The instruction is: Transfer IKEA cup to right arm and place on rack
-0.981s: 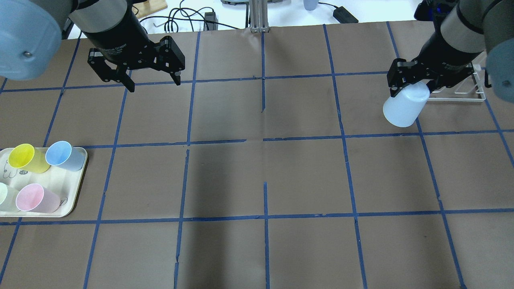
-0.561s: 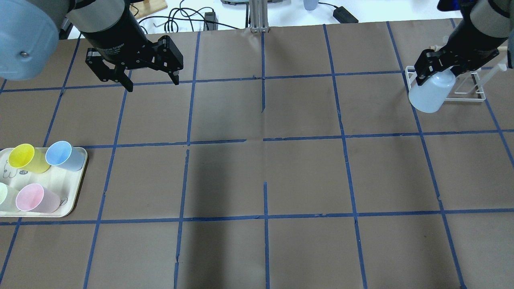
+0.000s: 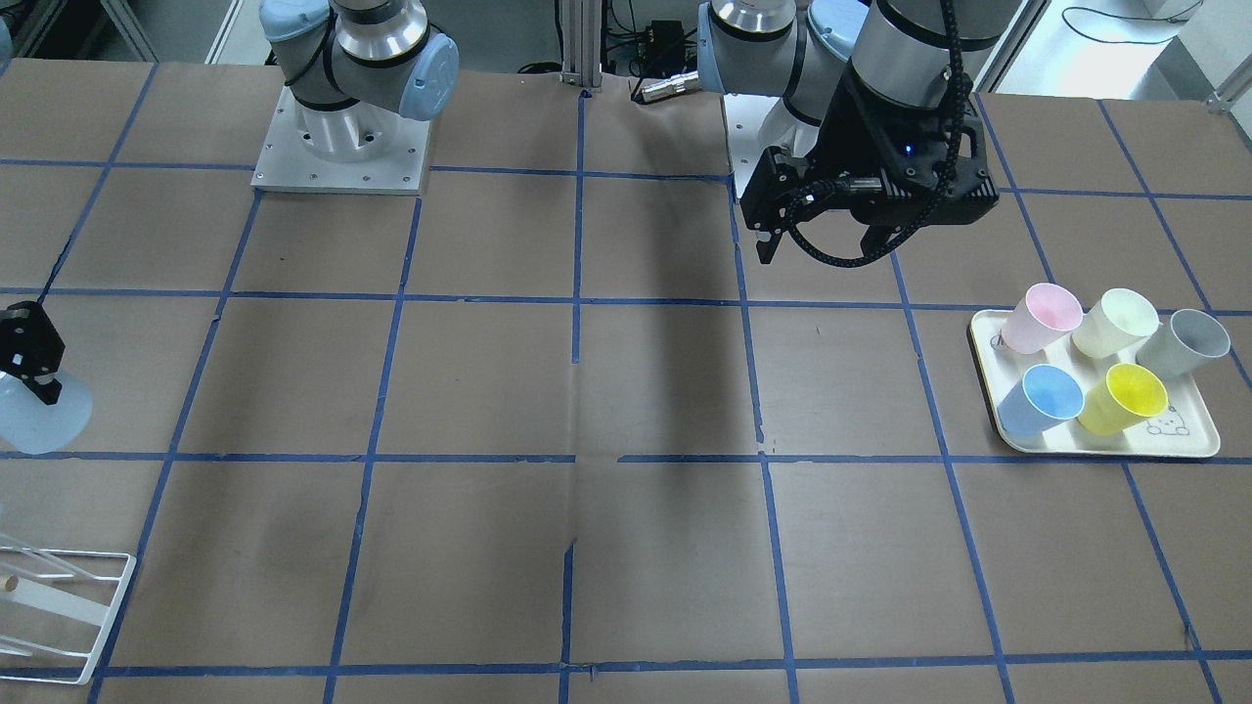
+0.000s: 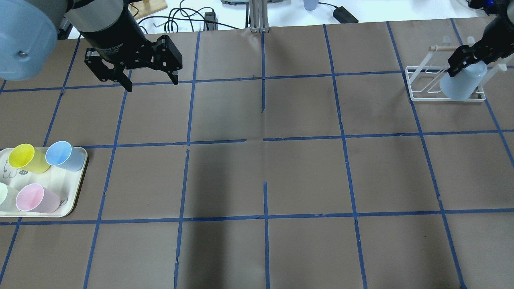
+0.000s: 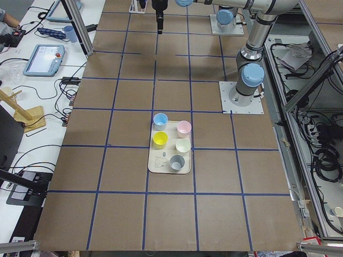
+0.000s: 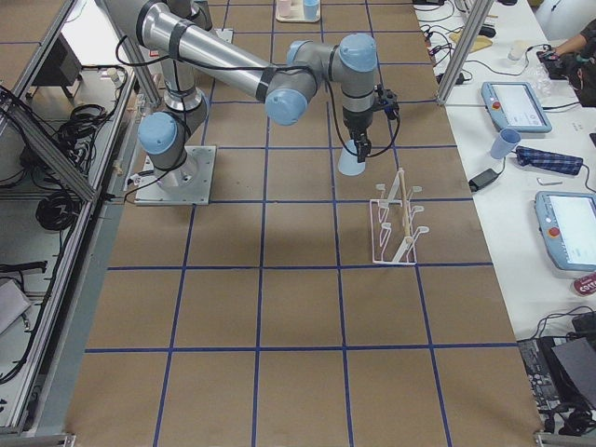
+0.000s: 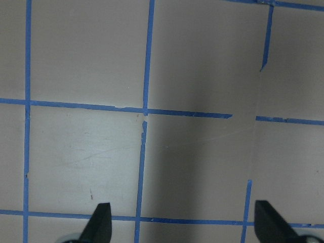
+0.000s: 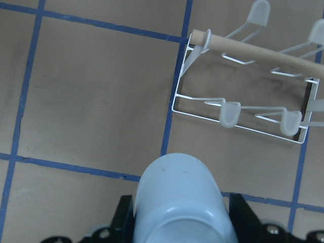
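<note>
My right gripper (image 4: 461, 64) is shut on the pale icy blue IKEA cup (image 4: 461, 84), which hangs below the fingers. In the overhead view the cup overlaps the white wire rack (image 4: 421, 86). In the right wrist view the cup (image 8: 179, 202) is short of the rack (image 8: 243, 109) and apart from its rods. The exterior right view shows the cup (image 6: 352, 160) raised on the robot's side of the rack (image 6: 396, 228). My left gripper (image 4: 150, 82) is open and empty above the table's far left; in its wrist view (image 7: 182, 225) there is only table between the fingers.
A cream tray (image 4: 76, 192) at the left front holds several coloured cups, among them a sky-blue cup (image 4: 64, 155) and a grey cup (image 3: 1184, 342). The rack's wooden peg bar (image 8: 253, 49) lies across its top.
My right gripper has carried the pale cup to the right and away from the robot, from beside the rack's left end to short of the rack. The left gripper has barely moved.
</note>
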`<state>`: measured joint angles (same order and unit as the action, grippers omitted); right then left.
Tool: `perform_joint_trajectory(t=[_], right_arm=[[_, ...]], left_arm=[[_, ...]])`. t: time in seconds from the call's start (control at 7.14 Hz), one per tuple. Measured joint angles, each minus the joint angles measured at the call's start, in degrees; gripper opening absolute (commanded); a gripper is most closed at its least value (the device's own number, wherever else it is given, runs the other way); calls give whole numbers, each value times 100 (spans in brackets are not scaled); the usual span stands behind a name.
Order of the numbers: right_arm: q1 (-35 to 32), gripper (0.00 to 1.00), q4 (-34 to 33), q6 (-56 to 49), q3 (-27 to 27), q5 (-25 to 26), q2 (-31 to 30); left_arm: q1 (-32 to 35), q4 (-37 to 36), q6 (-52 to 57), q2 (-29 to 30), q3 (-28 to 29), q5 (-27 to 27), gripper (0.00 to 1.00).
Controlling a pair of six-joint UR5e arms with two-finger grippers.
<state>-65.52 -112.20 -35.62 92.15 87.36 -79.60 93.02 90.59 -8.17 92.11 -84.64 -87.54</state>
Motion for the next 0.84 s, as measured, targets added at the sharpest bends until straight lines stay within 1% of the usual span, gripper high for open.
perform_joint_trajectory(t=[0.42, 0.84], right_arm=[[36, 39, -49, -222, -524, 6, 523], [55, 40, -294, -321, -753, -7, 895]], left_arm=[[-6, -14, 0, 1, 0, 0, 100], [-11, -23, 4, 1, 0, 0, 100]])
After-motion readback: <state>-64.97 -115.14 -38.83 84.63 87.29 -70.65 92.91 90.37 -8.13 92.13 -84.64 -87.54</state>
